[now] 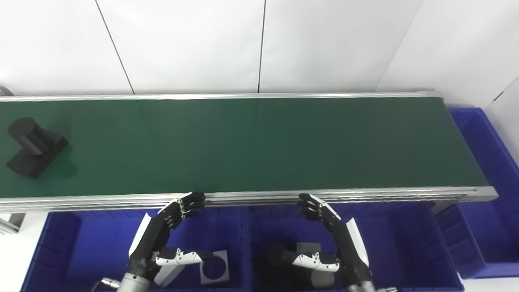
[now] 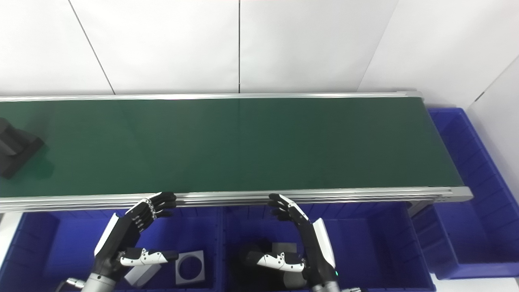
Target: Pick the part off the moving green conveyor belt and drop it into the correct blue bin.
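1. Left eye view: a long dark green conveyor belt [image 1: 251, 142] with silver aluminium side rails runs across the picture. At its far left end lies the black part [image 1: 34, 147], a flat block with a stubby cylinder standing out of it, well apart from both hands. The left hand [image 1: 168, 231] hovers over the left blue plastic bin [image 1: 65, 243], fingers spread apart and empty, tips just at the near rail. The right hand [image 1: 332, 231] mirrors it over the middle blue bin [image 1: 405, 243], also spread and holding nothing. A grey square plate with a round hole [image 1: 215, 267] lies in the left bin; dark grey parts [image 1: 284, 251] lie in the middle bin.

2. Right eye view: the same scene, with the black part cut by the left edge. A third blue bin [image 2: 466, 194] stands beyond the belt's right end.
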`<state>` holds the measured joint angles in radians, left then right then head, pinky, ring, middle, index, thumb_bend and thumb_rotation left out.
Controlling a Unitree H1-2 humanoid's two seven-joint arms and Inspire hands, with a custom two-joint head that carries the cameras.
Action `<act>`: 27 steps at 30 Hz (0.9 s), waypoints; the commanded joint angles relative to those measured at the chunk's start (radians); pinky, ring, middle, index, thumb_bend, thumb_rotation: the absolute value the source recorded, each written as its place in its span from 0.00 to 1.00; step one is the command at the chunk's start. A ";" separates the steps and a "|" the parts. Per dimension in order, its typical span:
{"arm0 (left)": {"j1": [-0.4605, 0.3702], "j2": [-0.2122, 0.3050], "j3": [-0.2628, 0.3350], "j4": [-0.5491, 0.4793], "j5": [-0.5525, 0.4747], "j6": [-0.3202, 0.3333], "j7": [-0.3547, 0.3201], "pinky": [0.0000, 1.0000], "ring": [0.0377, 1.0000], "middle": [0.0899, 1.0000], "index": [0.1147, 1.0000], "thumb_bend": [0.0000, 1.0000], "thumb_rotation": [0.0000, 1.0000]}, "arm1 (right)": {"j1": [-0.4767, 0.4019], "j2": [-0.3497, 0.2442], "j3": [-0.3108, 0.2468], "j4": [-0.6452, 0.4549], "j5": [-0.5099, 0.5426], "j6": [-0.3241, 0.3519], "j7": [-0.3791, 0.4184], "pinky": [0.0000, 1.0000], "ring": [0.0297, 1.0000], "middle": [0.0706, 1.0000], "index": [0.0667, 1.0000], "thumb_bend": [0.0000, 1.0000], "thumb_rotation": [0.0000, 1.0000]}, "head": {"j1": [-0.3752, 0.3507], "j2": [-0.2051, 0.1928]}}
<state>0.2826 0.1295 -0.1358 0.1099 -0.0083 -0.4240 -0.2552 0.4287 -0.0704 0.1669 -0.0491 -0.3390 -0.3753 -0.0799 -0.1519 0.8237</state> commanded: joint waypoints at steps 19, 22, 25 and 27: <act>-0.009 -0.012 -0.025 -0.001 0.045 -0.046 0.032 0.71 0.75 0.77 0.74 0.89 0.18 | 0.000 -0.027 -0.007 0.023 0.078 -0.082 0.006 0.69 0.73 0.79 0.82 0.88 0.31 | 0.208 -0.112; -0.010 -0.018 -0.047 0.012 0.062 -0.046 0.048 0.70 0.75 0.77 0.74 0.89 0.17 | 0.001 -0.048 -0.010 0.032 0.079 -0.091 -0.001 0.69 0.73 0.79 0.82 0.87 0.28 | 0.293 -0.170; -0.012 -0.022 -0.067 0.020 0.072 -0.046 0.065 0.70 0.75 0.77 0.73 0.90 0.15 | -0.002 -0.066 -0.007 0.048 0.092 -0.094 -0.011 0.73 0.74 0.78 0.82 0.87 0.25 | 0.311 -0.184; -0.012 -0.023 -0.078 0.024 0.084 -0.046 0.082 0.69 0.74 0.77 0.73 0.91 0.15 | -0.005 -0.077 -0.002 0.060 0.080 -0.094 -0.033 0.72 0.74 0.77 0.81 0.87 0.25 | 0.315 -0.191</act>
<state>0.2819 0.1108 -0.2053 0.1527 0.0659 -0.4261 -0.1960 0.4291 -0.1399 0.1636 0.0194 -0.2594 -0.4100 -0.0885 0.1626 0.6335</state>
